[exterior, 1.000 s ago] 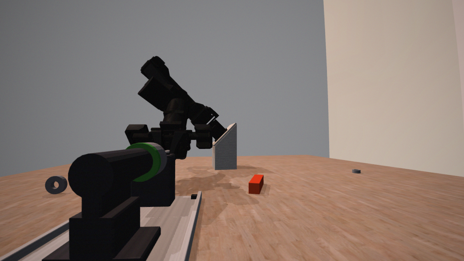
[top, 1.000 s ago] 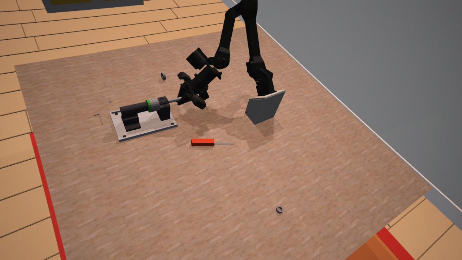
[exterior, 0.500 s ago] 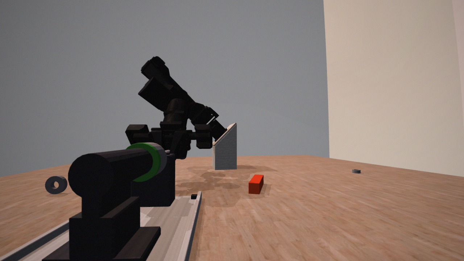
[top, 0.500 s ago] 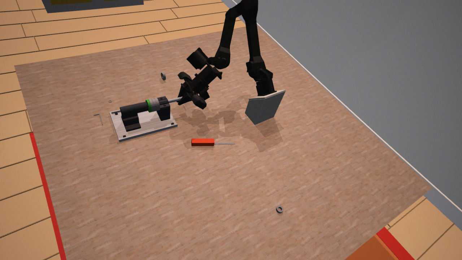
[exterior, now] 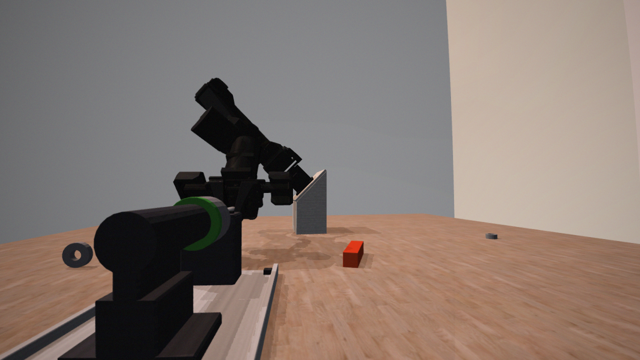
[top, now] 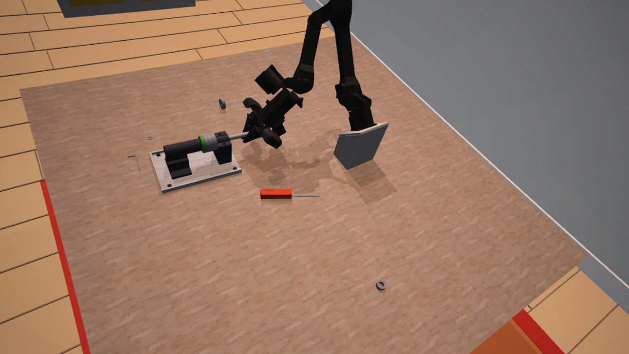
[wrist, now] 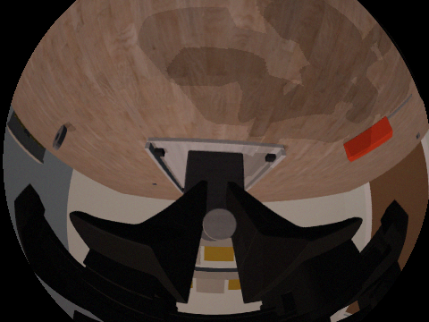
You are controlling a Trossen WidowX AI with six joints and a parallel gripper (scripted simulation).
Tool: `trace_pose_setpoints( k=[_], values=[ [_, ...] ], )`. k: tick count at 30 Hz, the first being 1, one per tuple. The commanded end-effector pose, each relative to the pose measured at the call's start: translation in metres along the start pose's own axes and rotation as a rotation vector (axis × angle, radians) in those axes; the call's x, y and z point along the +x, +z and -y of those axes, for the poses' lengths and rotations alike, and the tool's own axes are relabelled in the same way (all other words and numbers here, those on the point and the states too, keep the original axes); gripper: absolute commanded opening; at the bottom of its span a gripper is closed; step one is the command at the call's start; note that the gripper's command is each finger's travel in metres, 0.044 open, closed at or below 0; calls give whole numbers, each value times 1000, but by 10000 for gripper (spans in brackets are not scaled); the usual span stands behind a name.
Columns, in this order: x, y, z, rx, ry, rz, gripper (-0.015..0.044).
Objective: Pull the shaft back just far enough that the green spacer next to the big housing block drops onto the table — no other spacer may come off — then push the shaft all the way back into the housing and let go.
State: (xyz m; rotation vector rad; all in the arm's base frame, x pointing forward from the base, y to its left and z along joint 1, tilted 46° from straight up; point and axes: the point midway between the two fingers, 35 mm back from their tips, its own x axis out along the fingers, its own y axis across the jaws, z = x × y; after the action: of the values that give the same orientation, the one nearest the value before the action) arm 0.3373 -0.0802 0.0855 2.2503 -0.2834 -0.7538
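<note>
A wood-grain counter (top: 307, 246) (exterior: 447, 286) (wrist: 112, 103) spreads under everything, with a grey wall and a cream wall beyond it and a plank floor showing at its edges in the top view. One black arm (top: 310, 48) (exterior: 243, 120) stands on one slanted grey pedestal (top: 362, 147) (exterior: 311, 217).

Its two jaws (top: 246, 135) are closed on the end of the one pale shaft (top: 237, 136) (wrist: 219, 224), which runs left into the black upright support (top: 223, 151) (exterior: 212, 255) (wrist: 214, 170).

One green spacer (top: 202, 143) (exterior: 214, 223) is up in the assembly, between the big housing block (top: 182, 147) (exterior: 134, 241) and the grey spacers (top: 211, 141) (exterior: 225, 219), whose exact count I can't make out. It hasn't dropped. All this sits over one pale base plate (top: 202, 176) (exterior: 241, 308) (wrist: 172, 145).

Two larger loose grey rings lie apart: one standing on edge (top: 221, 104) (exterior: 67, 255) (wrist: 60, 137) at far left, one flat (top: 377, 287) (exterior: 491, 236) at near right. Left of the plate are one tiny ring (top: 148, 138) and one hex key (top: 137, 162). One red-handled screwdriver (top: 276, 193) (exterior: 353, 254) (wrist: 368, 139) rests to the plate's right.
</note>
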Motion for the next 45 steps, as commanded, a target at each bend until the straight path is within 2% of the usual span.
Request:
trace_pose_setpoints(
  k=[1,45],
  values=[
    [-1,1,-1,-6,3,1,0],
    [-5,5,-1,-6,3,2,0]
  ],
)
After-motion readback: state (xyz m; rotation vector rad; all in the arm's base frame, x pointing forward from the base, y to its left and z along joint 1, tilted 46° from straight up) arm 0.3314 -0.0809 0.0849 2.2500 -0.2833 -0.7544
